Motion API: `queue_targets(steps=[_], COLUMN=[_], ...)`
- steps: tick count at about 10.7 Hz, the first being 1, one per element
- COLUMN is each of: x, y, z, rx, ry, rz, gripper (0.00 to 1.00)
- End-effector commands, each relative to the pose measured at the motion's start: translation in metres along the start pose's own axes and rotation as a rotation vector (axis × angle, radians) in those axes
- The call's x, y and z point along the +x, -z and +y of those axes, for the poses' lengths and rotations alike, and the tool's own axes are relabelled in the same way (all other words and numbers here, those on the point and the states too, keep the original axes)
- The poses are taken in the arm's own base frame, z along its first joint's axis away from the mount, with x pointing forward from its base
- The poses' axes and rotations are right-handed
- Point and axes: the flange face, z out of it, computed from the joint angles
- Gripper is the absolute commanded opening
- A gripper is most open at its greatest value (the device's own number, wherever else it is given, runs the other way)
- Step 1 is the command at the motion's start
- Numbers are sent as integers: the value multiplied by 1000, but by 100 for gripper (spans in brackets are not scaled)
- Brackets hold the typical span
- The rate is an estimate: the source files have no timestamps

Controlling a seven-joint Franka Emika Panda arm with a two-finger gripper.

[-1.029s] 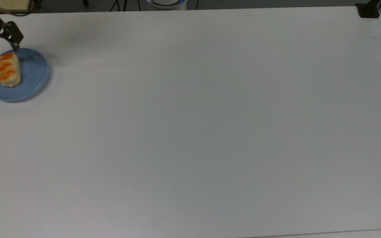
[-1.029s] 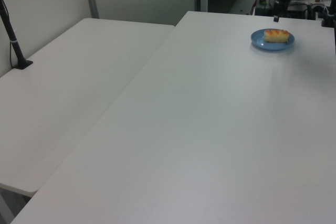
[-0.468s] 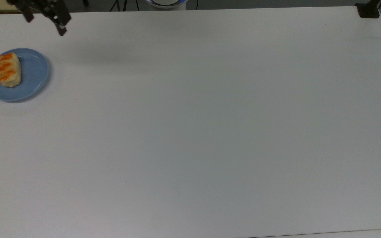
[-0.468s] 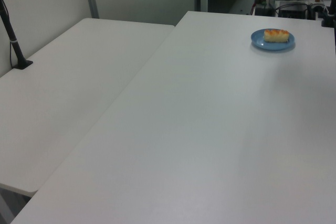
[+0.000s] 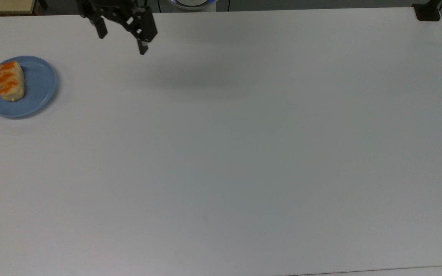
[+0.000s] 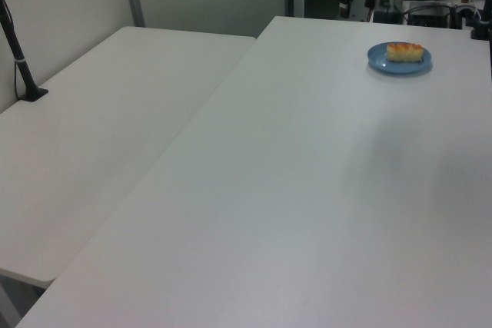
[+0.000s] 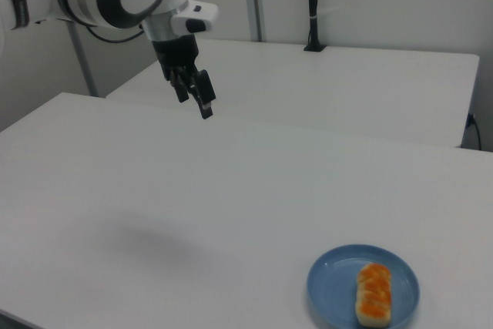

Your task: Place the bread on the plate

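The bread (image 5: 10, 81), a pale bun with orange-brown stripes, lies on the left half of the light-blue plate (image 5: 38, 82) at the top view's far left. The left view has the bread (image 6: 405, 52) on the plate (image 6: 384, 61) at the far right of the table. In the right view, the bread (image 7: 374, 293) lies on the plate (image 7: 331, 287) near the bottom edge. My gripper (image 5: 121, 44) hangs open and empty above the table's far edge, well to the top view's right of the plate. The right view shows the gripper (image 7: 196, 103) high above the table, fingers pointing down.
A black camera mount (image 5: 428, 11) is clamped at the table's far right corner in the top view. A second white table (image 6: 100, 128) adjoins on the left view's left, with a black pole (image 6: 19, 59) on it. The robot base (image 5: 192, 4) sits behind the far edge.
The open gripper has moved from beside the plate's far rim toward the top view's right along the table's far edge. The bread has stayed on the plate.
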Motion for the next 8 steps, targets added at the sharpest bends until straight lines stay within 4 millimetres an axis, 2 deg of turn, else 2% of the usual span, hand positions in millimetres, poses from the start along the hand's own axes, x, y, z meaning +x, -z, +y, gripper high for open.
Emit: queue_targets(steps=[1,3,4,8], x=[-11,-21,-25,-23], y=[13,11,16,16], z=[-12,-13,-14,-7], rx=[0,-16,-13,-11], ry=[132,285,303,320], rz=[0,-66,-70,-70], gripper=[100,100,100,100])
